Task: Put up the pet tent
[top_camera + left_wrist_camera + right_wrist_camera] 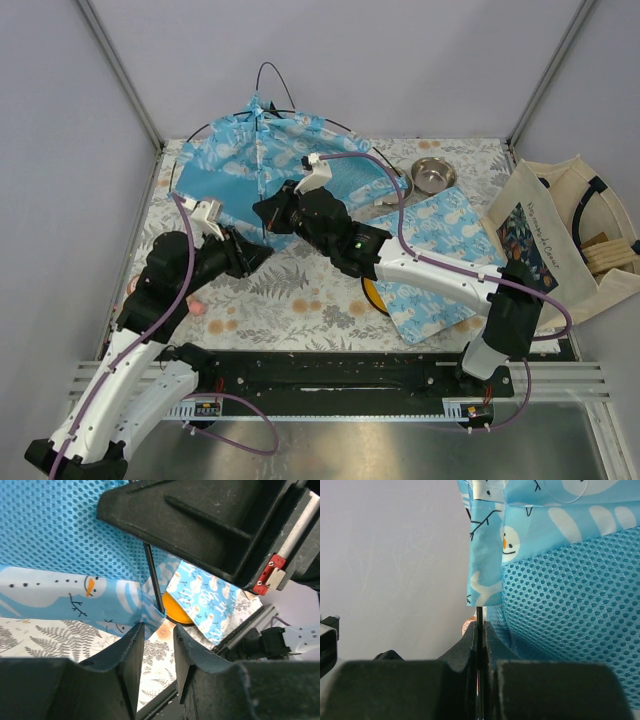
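The pet tent (250,160), light-blue snowman fabric with mesh panels, stands partly raised at the back of the table. Thin black poles (268,75) arc out of its top. My right gripper (262,212) reaches in from the right to the tent's near corner. In the right wrist view this gripper (479,626) is shut on a black pole (479,614) just below the fabric sleeve (485,580). My left gripper (265,253) sits just in front of that corner. Its jaws (158,630) are open with nothing between them. The pole's end (154,585) and its fabric pocket (150,611) lie just beyond the fingertips.
A flat matching blue mat (440,265) lies to the right, over an orange disc (372,295). A metal bowl (433,175) stands at the back right and a cream tote bag (560,240) at the right edge. Grey walls close in the back and both sides.
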Robot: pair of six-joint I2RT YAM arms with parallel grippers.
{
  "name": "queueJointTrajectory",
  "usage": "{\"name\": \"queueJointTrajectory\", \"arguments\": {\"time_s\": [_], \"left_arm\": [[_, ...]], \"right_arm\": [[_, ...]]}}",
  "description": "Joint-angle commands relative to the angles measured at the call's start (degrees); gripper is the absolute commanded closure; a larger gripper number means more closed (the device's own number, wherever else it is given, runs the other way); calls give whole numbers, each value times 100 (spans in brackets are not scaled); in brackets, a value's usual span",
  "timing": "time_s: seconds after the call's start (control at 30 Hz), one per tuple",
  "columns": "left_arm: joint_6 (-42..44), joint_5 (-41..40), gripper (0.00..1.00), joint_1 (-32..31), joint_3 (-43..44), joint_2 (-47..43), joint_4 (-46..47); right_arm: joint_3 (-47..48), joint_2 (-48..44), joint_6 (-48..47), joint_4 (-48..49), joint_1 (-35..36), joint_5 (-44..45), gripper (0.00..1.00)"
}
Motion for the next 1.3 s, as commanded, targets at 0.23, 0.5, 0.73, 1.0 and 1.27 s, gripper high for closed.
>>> {"name": "queueJointTrajectory", "arguments": {"time_s": [0.23, 0.5, 0.73, 1.0, 1.27], "left_arm": [[295, -354, 69, -2, -131, -92, 237], [330, -256, 58, -2, -430, -171, 457], [278, -371, 79, -2, -492, -136, 668], [304, -81, 100, -2, -386, -198, 563], [278, 113, 100, -11, -290, -329, 448]], "right_arm": [[150, 104, -55, -39, -244, 685, 100], [229, 139, -63, -66, -244, 668, 100], [238, 139, -81, -83, -244, 650, 100], [247, 209, -142, -13, -244, 676, 100], [325, 324, -362, 171, -244, 773, 100]]}}
